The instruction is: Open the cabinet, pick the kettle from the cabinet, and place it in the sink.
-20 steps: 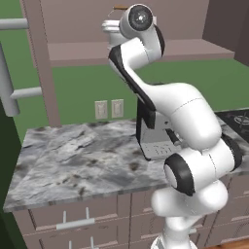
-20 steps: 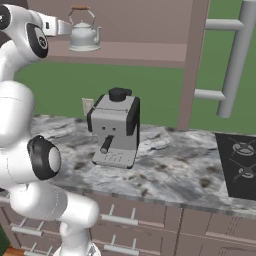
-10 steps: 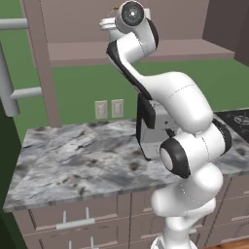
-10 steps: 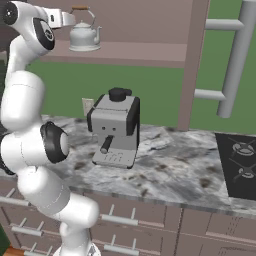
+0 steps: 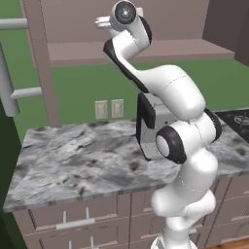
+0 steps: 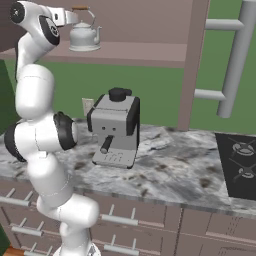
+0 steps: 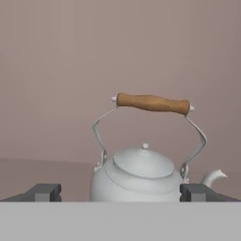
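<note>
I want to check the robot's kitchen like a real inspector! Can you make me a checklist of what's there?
Surface: grey marble counter, with drawers below.
Job's things: kettle upright on the open cabinet shelf; wooden handle arched above it.
Clutter: coffee machine on the counter.
Gripper: gripper open, level with the kettle, a fingertip either side, not gripping.
Cables: nothing seen.
Surroundings: green wall, wall sockets, stove top.

Silver kettle point(image 7: 136, 176) w/ tan handle; mauve cabinet point(image 6: 150, 30); grey-marble counter point(image 5: 73, 160).
</note>
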Available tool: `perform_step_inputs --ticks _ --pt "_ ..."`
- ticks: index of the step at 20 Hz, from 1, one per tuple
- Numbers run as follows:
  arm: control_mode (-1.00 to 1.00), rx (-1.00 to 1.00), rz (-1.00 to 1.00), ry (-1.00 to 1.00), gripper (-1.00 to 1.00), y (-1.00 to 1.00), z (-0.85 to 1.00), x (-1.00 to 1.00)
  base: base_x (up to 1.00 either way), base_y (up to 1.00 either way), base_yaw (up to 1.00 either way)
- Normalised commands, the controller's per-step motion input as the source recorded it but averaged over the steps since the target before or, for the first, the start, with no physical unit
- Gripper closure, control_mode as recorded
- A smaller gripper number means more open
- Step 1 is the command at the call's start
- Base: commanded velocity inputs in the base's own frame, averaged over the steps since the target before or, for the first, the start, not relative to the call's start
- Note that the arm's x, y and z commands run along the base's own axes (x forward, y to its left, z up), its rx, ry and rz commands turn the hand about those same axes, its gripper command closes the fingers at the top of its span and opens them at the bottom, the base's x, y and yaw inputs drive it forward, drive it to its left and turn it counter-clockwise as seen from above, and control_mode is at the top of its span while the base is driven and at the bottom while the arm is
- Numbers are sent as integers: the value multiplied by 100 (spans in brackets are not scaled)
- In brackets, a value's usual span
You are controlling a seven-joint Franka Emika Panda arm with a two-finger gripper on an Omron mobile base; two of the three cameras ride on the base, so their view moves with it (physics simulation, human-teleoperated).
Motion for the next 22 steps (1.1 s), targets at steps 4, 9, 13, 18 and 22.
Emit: perform_step_inputs --ticks 4,9,13,18,22 --pt "-100 0 0 0 -100 7 7 36 0 0 0" --pt "-100 0 0 0 -100 15 2 29 0 0 0" --pt "-100 0 0 0 -100 11 3 31 0 0 0" --pt "-100 0 0 0 -100 4 1 34 0 0 0" --pt "-100 0 0 0 -100 3 2 31 0 0 0"
